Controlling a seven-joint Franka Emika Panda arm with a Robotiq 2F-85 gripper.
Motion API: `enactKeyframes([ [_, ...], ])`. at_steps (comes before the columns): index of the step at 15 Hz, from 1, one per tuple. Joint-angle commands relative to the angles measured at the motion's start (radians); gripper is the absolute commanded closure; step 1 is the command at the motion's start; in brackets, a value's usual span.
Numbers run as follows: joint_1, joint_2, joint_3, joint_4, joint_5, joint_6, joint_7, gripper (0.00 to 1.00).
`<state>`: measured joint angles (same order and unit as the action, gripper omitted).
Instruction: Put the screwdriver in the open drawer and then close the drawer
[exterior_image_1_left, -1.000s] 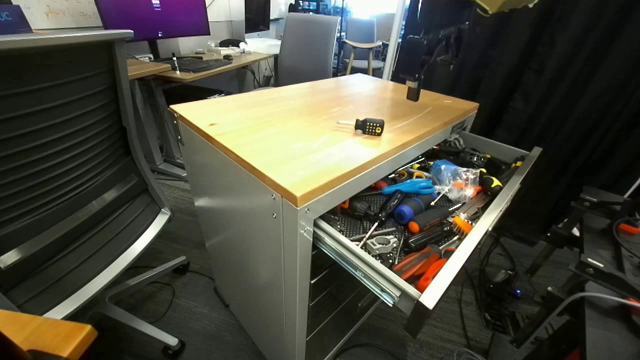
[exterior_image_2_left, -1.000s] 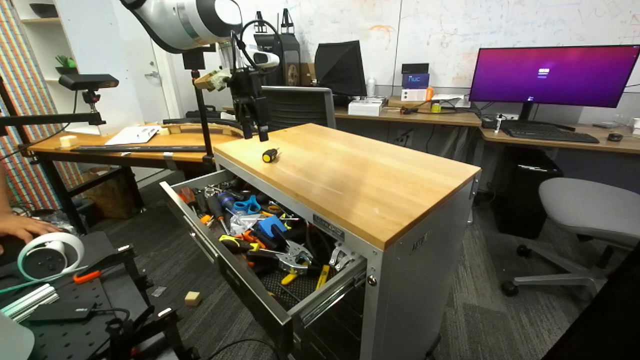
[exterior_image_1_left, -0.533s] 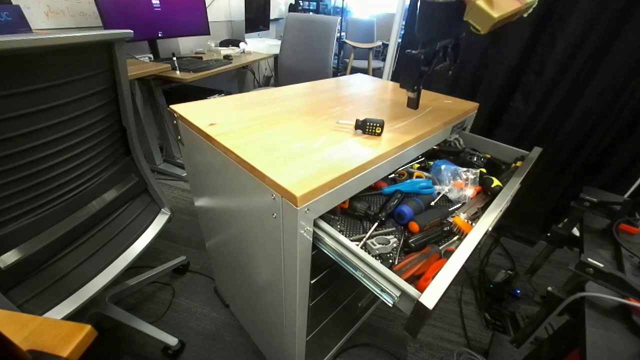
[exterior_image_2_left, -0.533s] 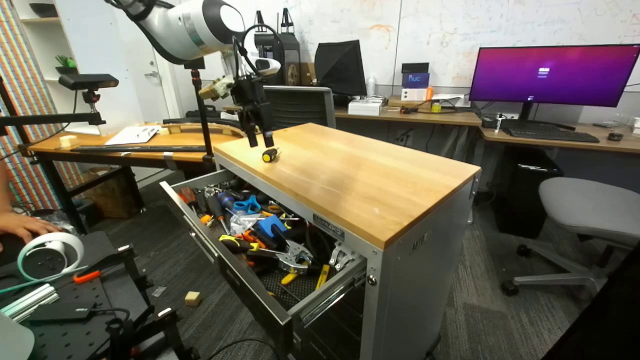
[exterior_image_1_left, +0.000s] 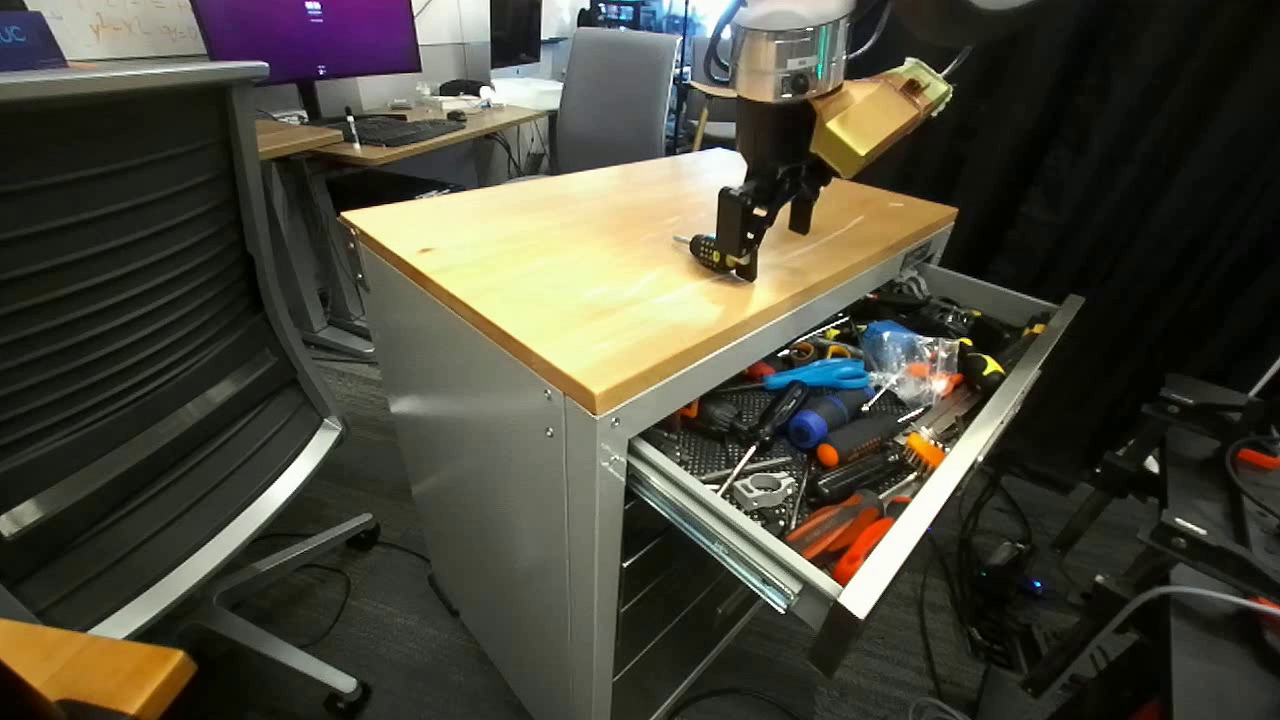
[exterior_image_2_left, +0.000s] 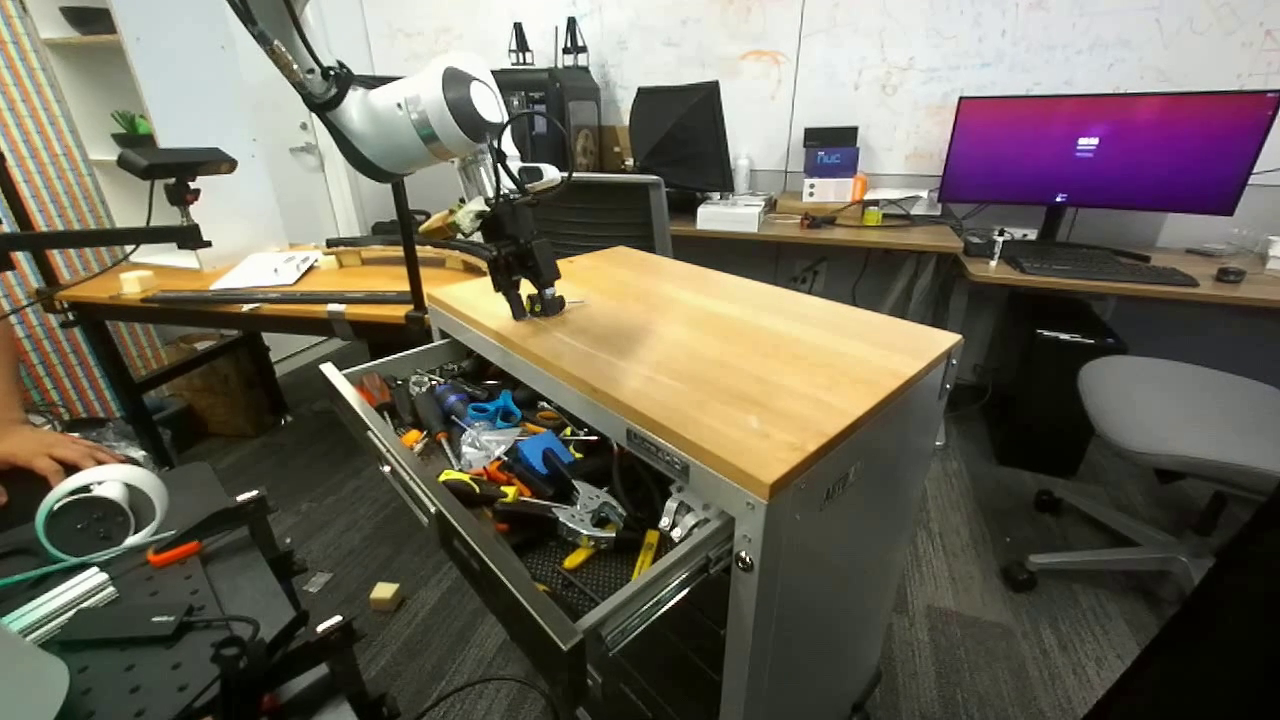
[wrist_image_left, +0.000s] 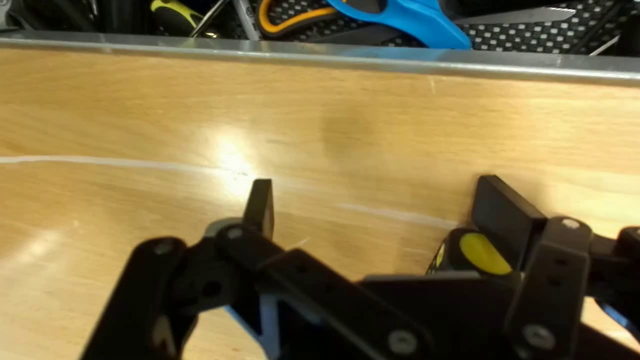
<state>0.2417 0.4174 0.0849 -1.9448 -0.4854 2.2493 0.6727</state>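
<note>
Screwdriver (exterior_image_1_left: 706, 252) is lying on the wooden worktop (exterior_image_1_left: 540, 260), near the edge above the drawer (exterior_image_1_left: 942, 480). Stubby black handle with yellow spots, short metal shaft pointing away from the drawer. Task step not done: screwdriver isn't in the drawer, drawer isn't closed.

Gripper (exterior_image_1_left: 775, 252) is pointing down, low over the worktop, jaws wide apart. Wrist view: yellow end of the screwdriver sits between the jaws, right beside the inner face of one, well apart from the opposite one. Can't tell if it touches. In an exterior view the nearer jaw hides part of the handle. Can't tell whether the tips touch the wood.

Drawer is pulled out of the grey cabinet (exterior_image_1_left: 480, 470), topmost one, packed with tools: blue scissors (exterior_image_1_left: 818, 374), clear plastic bag (exterior_image_1_left: 925, 362), orange brush (exterior_image_1_left: 925, 450), orange handle (exterior_image_1_left: 863, 550), metal clamp (exterior_image_2_left: 590, 515).

White arm (exterior_image_2_left: 410, 115) comes in from upper left in an exterior view. Yellow boxy part (exterior_image_1_left: 865, 122) on its wrist. Pale scratch (wrist_image_left: 100, 161) on the wood in the wrist view. Around it: office chair (exterior_image_1_left: 150, 300) next to the cabinet, purple monitor (exterior_image_2_left: 1110, 155), keyboard (exterior_image_2_left: 1100, 263), small block (exterior_image_2_left: 385, 597) on the floor.
</note>
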Motion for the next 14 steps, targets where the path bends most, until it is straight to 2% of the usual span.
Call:
enactKeyframes([
  [1, 0.004, -0.03, -0.004, 0.017, 0.077, 0.004, -0.101, 0.0],
  [3, 0.001, -0.022, -0.007, 0.042, 0.107, 0.004, -0.143, 0.0],
  [14, 0.023, 0.019, -0.03, 0.059, 0.201, 0.15, -0.064, 0.0],
])
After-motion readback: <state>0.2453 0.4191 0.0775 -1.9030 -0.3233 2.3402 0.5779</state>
